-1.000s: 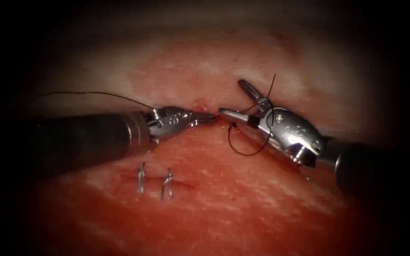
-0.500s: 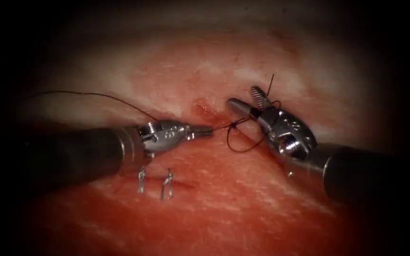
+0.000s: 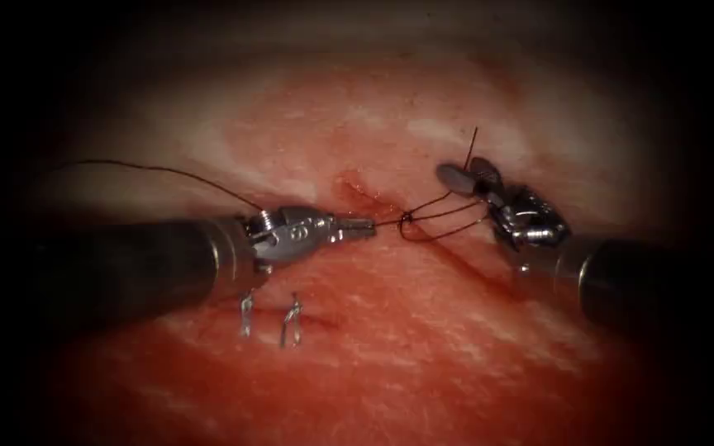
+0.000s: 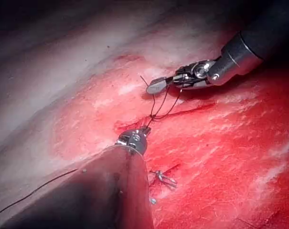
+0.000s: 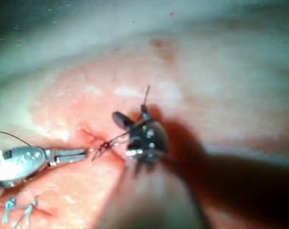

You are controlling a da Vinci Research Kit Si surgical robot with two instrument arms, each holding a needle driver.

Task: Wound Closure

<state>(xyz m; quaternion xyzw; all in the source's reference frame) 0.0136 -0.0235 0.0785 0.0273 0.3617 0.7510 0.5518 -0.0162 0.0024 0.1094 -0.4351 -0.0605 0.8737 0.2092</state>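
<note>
My left tool (image 3: 363, 225) lies left of the cut (image 3: 357, 194), its jaws shut on the thread right beside a small knot (image 3: 406, 219). From the knot, thread strands (image 3: 444, 216) run right to my right tool (image 3: 469, 173), which sits on the right side with its jaws apart. The strands loop round its neck, and a short thread tail (image 3: 473, 142) stands up between the jaws. The left wrist view shows the right tool (image 4: 156, 86) and the knot (image 4: 151, 117). The right wrist view shows the left tool (image 5: 84, 152). Red fluid wets the tissue (image 3: 423, 347).
A long strand of thread (image 3: 159, 169) arcs from the far left to the left tool's wrist. Two small tied stitches (image 3: 291, 320) stand across a short cut in the tissue below the left shaft (image 3: 126, 264). The right shaft (image 3: 654, 285) comes in low from the right.
The right tool has drawn back to the right and turned its jaws upward. The loose loop below the knot has pulled out into nearly straight strands. The left tool stays shut on the thread.
</note>
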